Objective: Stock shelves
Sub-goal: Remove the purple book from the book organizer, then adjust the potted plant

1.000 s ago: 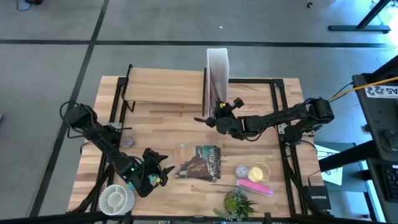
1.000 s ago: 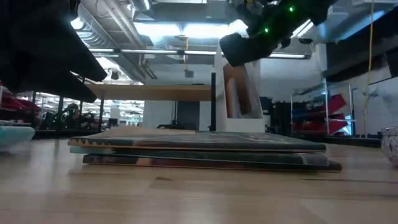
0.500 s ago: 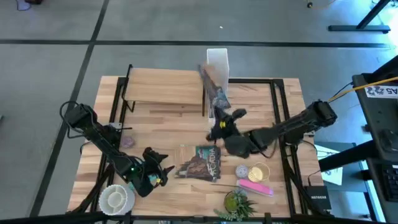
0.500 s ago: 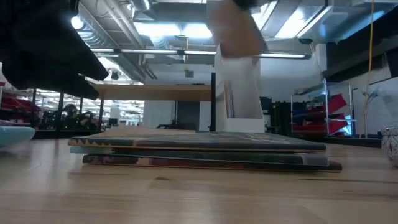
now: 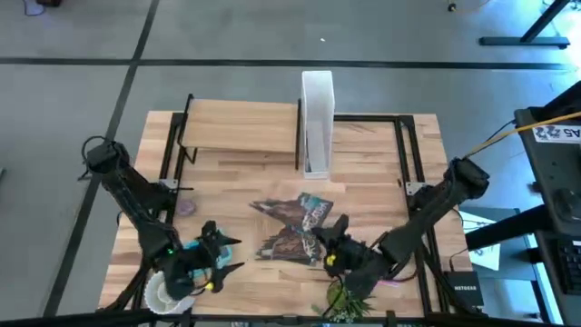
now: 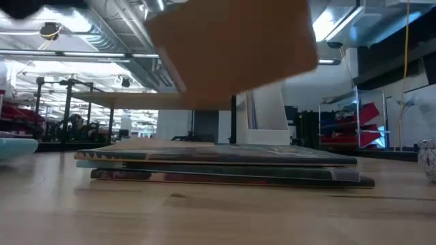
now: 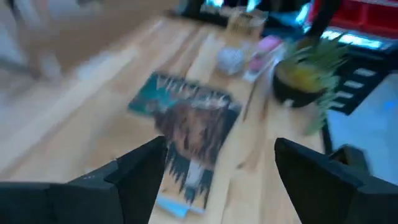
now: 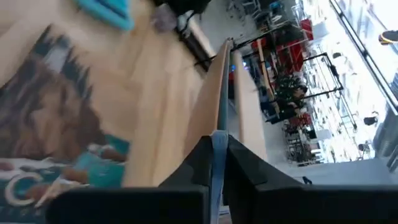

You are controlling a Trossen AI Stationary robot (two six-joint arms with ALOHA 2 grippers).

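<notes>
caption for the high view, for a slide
Right gripper carries a thin book above the stacked books; left gripper waits open beside them.

1. Right gripper point(image 5: 329, 247) holds a tilted book point(image 5: 300, 211) above the book stack point(image 5: 292, 243).
2. Left gripper point(image 5: 221, 257) hovers beside the white bowl point(image 5: 166, 290).
3. The shelves point(image 5: 241, 127) stand beside the white file box point(image 5: 317, 123).

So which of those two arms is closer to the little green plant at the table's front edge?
The right. Its gripper sits just beside the plant, holding a thin book; the left gripper is across the table, near a white bowl.
</notes>
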